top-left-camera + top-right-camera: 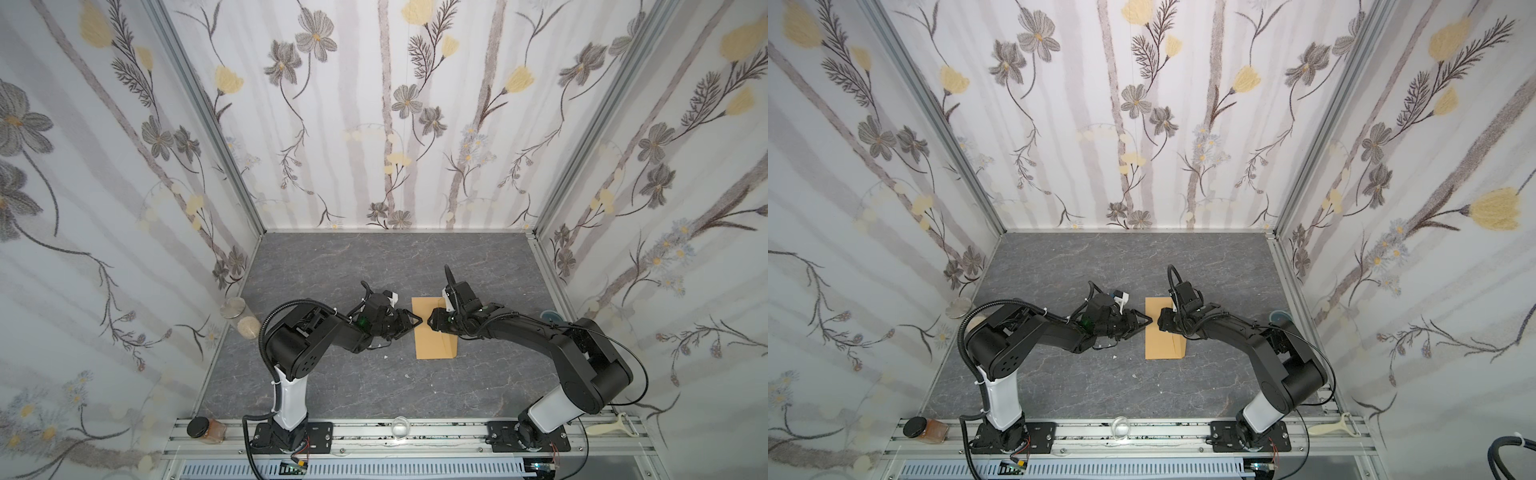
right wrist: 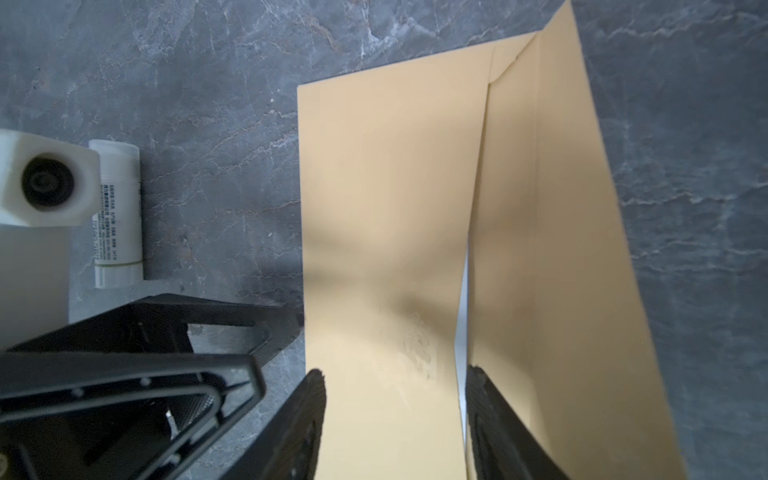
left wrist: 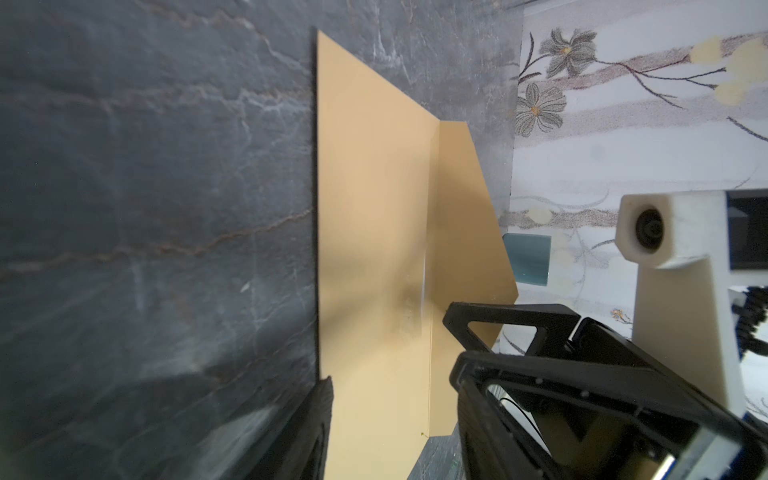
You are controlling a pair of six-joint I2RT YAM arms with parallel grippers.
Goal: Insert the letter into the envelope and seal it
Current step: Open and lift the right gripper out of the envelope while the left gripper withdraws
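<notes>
The tan envelope (image 1: 432, 345) (image 1: 1163, 349) lies flat mid-table, its pointed flap (image 3: 465, 228) (image 2: 573, 249) standing up along the right side. Of the letter only a thin white sliver (image 2: 461, 324) shows at the envelope's mouth under the flap. My left gripper (image 1: 417, 321) (image 1: 1148, 321) (image 3: 392, 374) hovers open at the envelope's left edge, holding nothing. My right gripper (image 1: 432, 322) (image 1: 1162, 322) (image 2: 395, 372) is open above the envelope's body, one finger by the flap crease. The two sets of fingertips nearly meet.
A small white glue stick (image 2: 118, 216) lies on the table left of the envelope. A glass jar (image 1: 232, 307) and cork lid (image 1: 248, 326) sit by the left wall, a teal round object (image 1: 552, 316) by the right wall. A black-lidded jar (image 1: 203, 430), a glass ball (image 1: 401, 426) and a peeler (image 1: 611, 428) rest on the front rail.
</notes>
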